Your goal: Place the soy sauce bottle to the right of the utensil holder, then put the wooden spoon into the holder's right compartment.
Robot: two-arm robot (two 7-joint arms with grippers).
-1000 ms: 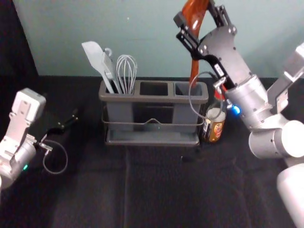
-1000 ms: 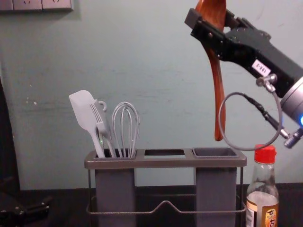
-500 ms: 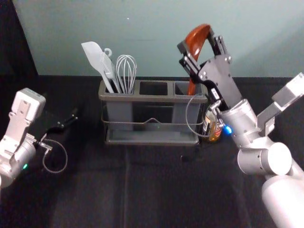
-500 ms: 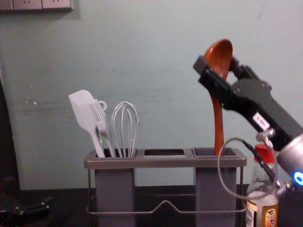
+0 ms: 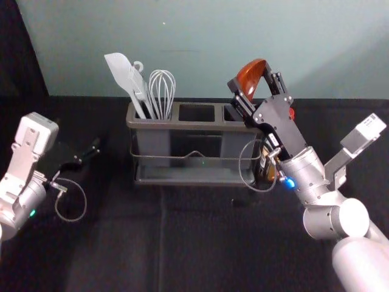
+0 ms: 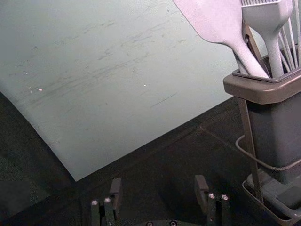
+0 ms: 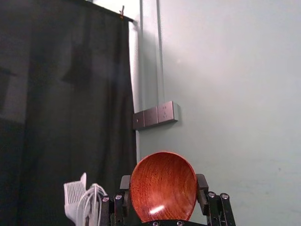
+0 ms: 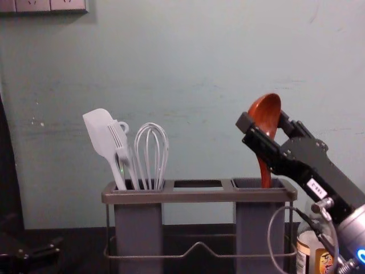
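Observation:
My right gripper (image 5: 249, 85) is shut on the bowl of the wooden spoon (image 5: 250, 74), above the utensil holder's (image 5: 194, 126) right compartment. In the chest view, the spoon (image 8: 266, 117) hangs bowl up, its handle's lower end inside that compartment (image 8: 260, 222). From the right wrist view, the gripper (image 7: 163, 188) has a finger at each side of the bowl (image 7: 163, 183). The soy sauce bottle (image 8: 311, 251) stands just right of the holder, partly hidden by the right arm. My left gripper (image 5: 96, 151) is parked at the left; in its wrist view the gripper (image 6: 157, 188) is open.
White spatula (image 8: 102, 134), brush (image 8: 120, 142) and whisk (image 8: 151, 151) stand in the holder's left compartment. The middle compartment (image 5: 196, 113) has nothing standing up from it. Behind the black table (image 5: 200, 243) rises a pale wall (image 8: 188, 85).
My right gripper has come down with the spoon, and the handle's lower end has passed from above the holder into the right compartment. The left arm and bottle have stayed put.

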